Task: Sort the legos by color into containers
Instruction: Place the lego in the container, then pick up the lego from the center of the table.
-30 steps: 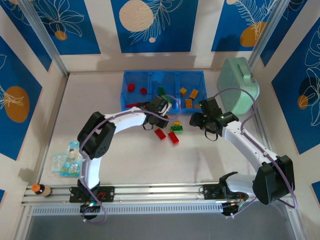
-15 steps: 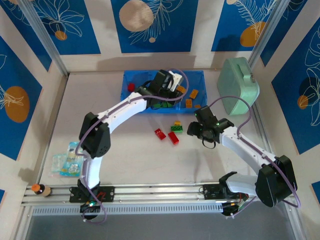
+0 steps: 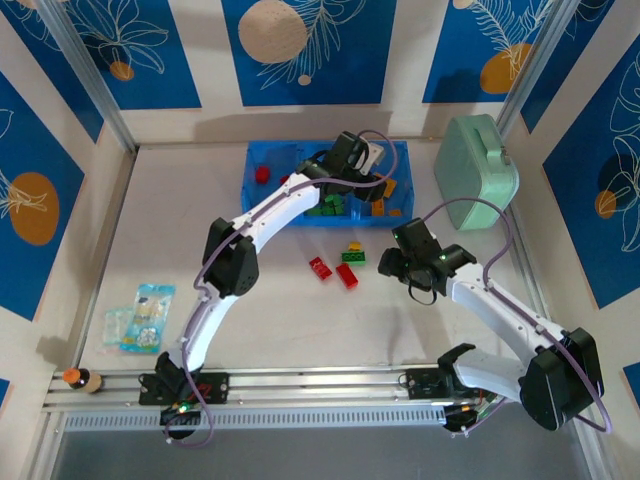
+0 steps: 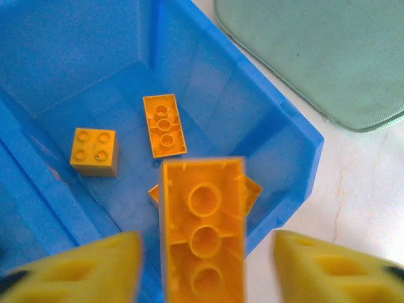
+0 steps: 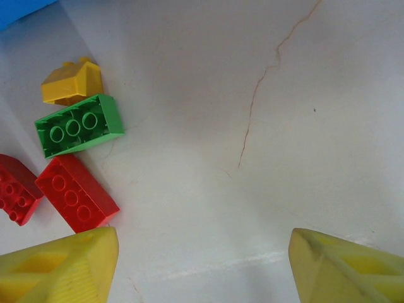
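My left gripper (image 3: 358, 166) hangs over the right compartment of the blue tray (image 3: 256, 196), its jaws open. An orange-yellow lego (image 4: 203, 233) sits loose between the fingers with a gap on each side. Below it in that compartment (image 4: 284, 126) lie more orange-yellow legos (image 4: 165, 124) (image 4: 95, 151). Red legos (image 3: 262, 173) lie in the left compartment, green ones (image 3: 325, 207) in the middle. On the table lie two red legos (image 5: 77, 192) (image 5: 16, 188), a green one (image 5: 79, 125) and a yellow one (image 5: 71, 82). My right gripper (image 3: 393, 262) hovers open just right of them.
A mint green case (image 3: 477, 172) stands right of the tray, close to my left gripper's fingers (image 4: 341, 268). Snack packets (image 3: 140, 318) and a small bottle (image 3: 82, 380) lie at the near left. Bare table lies under my right gripper (image 5: 202, 265).
My left arm swung from the loose bricks up over the tray's right compartment, then its jaws opened and let the orange-yellow lego go. My right gripper shifted slightly toward the near side.
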Motion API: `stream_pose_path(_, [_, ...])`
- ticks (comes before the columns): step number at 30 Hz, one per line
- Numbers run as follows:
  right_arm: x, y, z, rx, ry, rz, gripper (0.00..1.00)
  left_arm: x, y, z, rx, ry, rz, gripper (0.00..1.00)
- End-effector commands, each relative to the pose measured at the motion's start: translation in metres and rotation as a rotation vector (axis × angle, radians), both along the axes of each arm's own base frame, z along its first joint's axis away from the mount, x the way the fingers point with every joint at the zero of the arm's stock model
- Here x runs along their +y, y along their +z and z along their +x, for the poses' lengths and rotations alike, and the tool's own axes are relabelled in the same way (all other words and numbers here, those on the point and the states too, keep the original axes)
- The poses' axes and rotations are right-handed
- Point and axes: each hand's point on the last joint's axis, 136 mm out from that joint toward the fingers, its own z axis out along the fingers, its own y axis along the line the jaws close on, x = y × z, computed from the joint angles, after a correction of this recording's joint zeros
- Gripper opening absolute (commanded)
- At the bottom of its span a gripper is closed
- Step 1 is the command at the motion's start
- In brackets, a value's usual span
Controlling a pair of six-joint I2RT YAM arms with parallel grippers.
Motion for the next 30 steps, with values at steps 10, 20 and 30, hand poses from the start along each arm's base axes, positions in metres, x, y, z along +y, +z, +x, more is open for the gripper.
stream_pose_path(10, [0.025,-0.003,0.0,-0.01,0.128,0.042,0.74,0.023,0.052,-0.031,-0.05,-0.014,-0.043,0.71])
stream_pose_path(20, [0.077,-0.018,0.005,0.056,0.342,-0.005,0.74,0.091,0.027,-0.088,-0.052,0.073,-0.05,0.71])
stream_pose_path(30, [0.112,-0.055,0.014,0.185,0.436,-0.113,0.69,0.185,-0.05,-0.158,0.058,0.241,-0.03,0.69])
